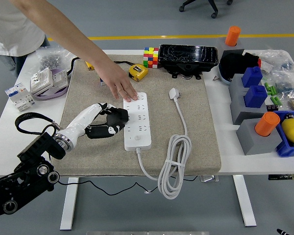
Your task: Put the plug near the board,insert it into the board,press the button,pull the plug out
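A white power strip (137, 121) lies lengthways on the beige mat (196, 137), with its button (136, 138) near the near end. My left hand (107, 122) is shut on a black plug (118, 117) and holds it right at the strip's left edge, about midway along. The plug's black cable trails off the mat's front. A person's hand (121, 86) presses flat on the strip's far end. The strip's own white plug (174, 93) and coiled cord (175, 164) lie to the right. My right hand is out of view.
A yellow tape measure (137, 71), a colour cube (150, 57) and a black box (188, 58) sit along the mat's far edge. Wall sockets (48, 80) lie at the far left. Blue and grey blocks with orange cylinders (260, 125) stand on the right.
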`<state>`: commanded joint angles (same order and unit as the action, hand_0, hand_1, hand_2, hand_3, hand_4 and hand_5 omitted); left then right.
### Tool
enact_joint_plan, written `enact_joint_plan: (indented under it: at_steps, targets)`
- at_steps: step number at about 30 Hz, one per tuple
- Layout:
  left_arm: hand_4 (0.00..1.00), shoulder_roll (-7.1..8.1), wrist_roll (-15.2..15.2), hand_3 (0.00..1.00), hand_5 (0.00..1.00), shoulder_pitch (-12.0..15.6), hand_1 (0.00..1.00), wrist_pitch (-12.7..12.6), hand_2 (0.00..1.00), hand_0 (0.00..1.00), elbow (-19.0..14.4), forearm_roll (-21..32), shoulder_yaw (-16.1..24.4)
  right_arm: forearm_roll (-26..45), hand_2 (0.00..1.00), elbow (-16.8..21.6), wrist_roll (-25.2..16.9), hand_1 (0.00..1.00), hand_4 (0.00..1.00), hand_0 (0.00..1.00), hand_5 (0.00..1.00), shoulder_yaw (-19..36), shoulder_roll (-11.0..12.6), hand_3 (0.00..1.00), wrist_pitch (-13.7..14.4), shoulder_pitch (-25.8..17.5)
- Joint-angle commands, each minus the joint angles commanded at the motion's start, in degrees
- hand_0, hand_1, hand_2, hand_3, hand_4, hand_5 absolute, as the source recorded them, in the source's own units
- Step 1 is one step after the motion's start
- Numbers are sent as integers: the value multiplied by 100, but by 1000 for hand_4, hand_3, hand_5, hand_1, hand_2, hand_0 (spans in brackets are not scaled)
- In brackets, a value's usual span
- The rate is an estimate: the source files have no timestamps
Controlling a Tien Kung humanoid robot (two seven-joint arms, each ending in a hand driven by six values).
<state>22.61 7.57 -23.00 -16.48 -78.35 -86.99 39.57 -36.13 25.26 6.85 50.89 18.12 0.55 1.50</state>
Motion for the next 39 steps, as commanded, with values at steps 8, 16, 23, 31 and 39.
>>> enact_joint_plan:
  at_steps: [8,16,23,31,39]
  targets:
    - [766,9,-10,713,442,-166,771,39,759,759,25,79,-240,9,689,6,-1,683,928,675,523,-35,15,593,1,13]
    - [763,-48,-18,710,448,-253,767,54,757,760,33,85,-255,14,690,8,0,683,928,675,523,-52,26,593,0,1]
    - [762,-116,14,707,448,-429,765,104,753,757,78,111,-427,12,690,7,1,683,928,675,523,-24,21,592,-1,-5]
    - [762,-240,36,704,448,-576,762,130,750,755,134,113,-538,16,690,3,2,683,929,675,524,-19,17,593,-1,-19]
    - [763,-267,45,704,450,-730,761,141,749,753,123,120,-704,17,690,2,1,683,929,674,525,-17,21,593,-1,-24]
